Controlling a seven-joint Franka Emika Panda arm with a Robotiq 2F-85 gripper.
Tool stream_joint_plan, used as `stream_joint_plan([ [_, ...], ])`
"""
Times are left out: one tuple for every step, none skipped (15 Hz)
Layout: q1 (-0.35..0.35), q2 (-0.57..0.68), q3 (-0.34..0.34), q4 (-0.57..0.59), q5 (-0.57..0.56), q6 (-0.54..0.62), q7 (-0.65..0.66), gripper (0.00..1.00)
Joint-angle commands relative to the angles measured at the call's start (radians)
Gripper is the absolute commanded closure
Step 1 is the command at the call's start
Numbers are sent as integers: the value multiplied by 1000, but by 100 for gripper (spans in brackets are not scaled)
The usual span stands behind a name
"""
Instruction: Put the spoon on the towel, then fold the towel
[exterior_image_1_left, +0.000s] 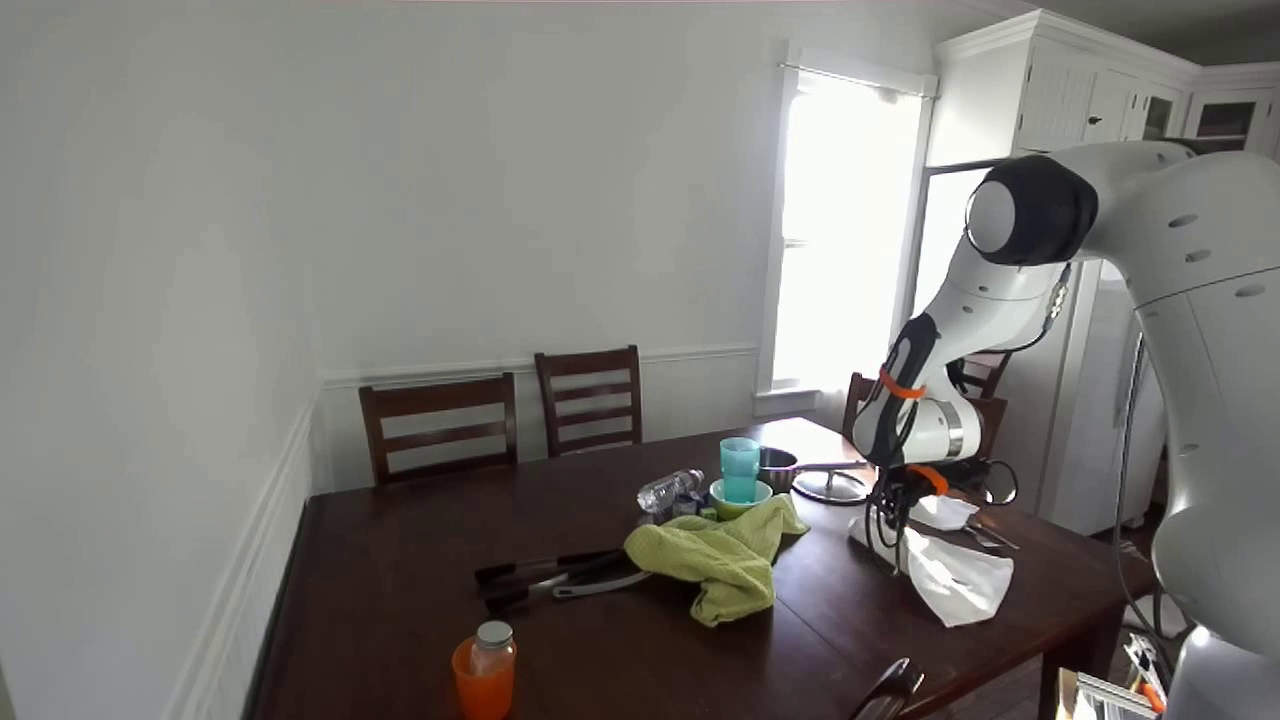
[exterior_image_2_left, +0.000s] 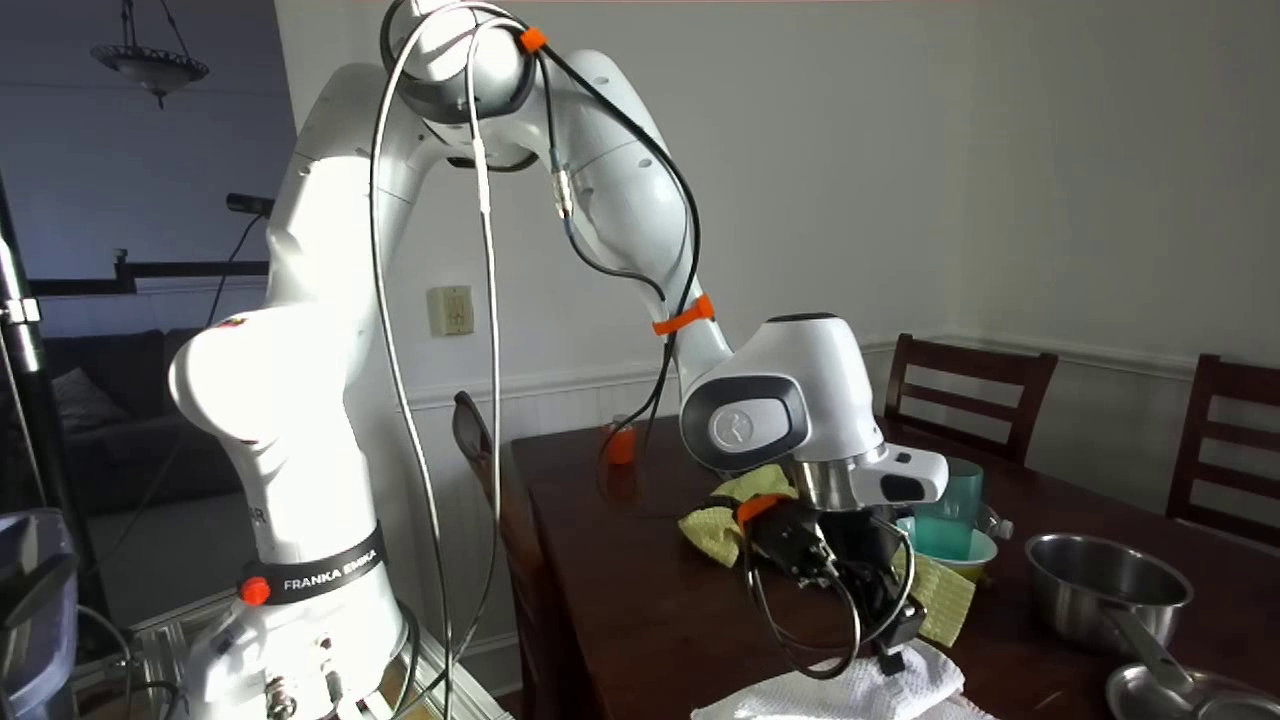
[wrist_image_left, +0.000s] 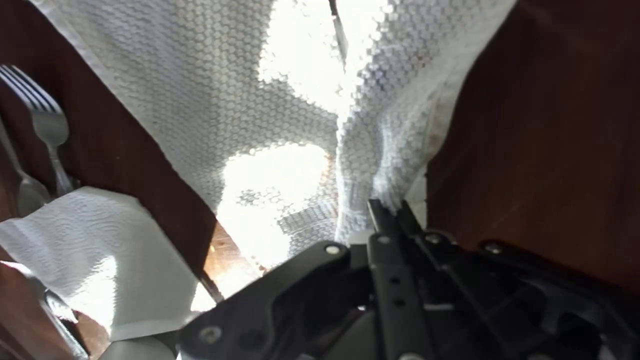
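The dark wooden surface (exterior_image_1_left: 380, 580) carries the things. Over it bends the white arm (exterior_image_2_left: 335, 200), its wrist low above the towel (exterior_image_1_left: 960, 580). In an exterior view the towel slants from beneath the wrist down to the right. In the wrist view its long axis runs top to bottom, broad above and narrow below; a raised fold follows the same line, right of the towel's middle.

A green cloth (exterior_image_1_left: 720, 560) lies crumpled near the towel, hiding the ends of some tools (exterior_image_1_left: 600, 586) whose handles point left in an exterior view. The pot (exterior_image_2_left: 1060, 590) stands upright, its handle reaching over the lid (exterior_image_1_left: 830, 488). A white napkin (wrist_image_left: 135, 260) lies beside the towel. The bowl (exterior_image_1_left: 735, 511) holds a teal cup (exterior_image_1_left: 740, 468), upright, and a clear bottle (exterior_image_1_left: 668, 490) lies just beside them.

The fingers (wrist_image_left: 387, 260) point up in the wrist view, nearly together, pinching the towel's narrow end between their tips. Left of the towel, on the surface, the fork (wrist_image_left: 50, 130) has its tines up and left. The spoon (wrist_image_left: 32, 195) lies next to it, axis slanting from upper left to lower right, bowl down by the napkin.

Along the fold's crease, at the top of the wrist view, lies a dark and silver strip (wrist_image_left: 340, 36), nearly upright in that view; too little shows to tell whether it is a spoon.
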Motion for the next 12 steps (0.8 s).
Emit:
stream_joint_plan([
  [-68, -13, 12, -11, -30, 37, -67, 99],
  [-86, -6, 19, -8, -32, 46, -86, 99],
  [-103, -2, 26, -5, -34, 50, -103, 99],
  [-119, 3, 33, -3, -37, 56, -117, 99],
  [-153, 9, 60, 2, -32, 66, -144, 99],
  [-174, 17, 73, 10, -33, 70, -157, 99],
  [-195, 26, 87, 16, -36, 82, -171, 99],
  [-214, 40, 98, 26, -39, 94, -175, 99],
  [-233, 47, 113, 32, -39, 99, -179, 71],
  [-244, 51, 120, 35, -44, 99, -177, 70],
  [-251, 42, 127, 29, -50, 101, -176, 65],
  [-222, 32, 94, 20, -66, 98, -151, 57],
])
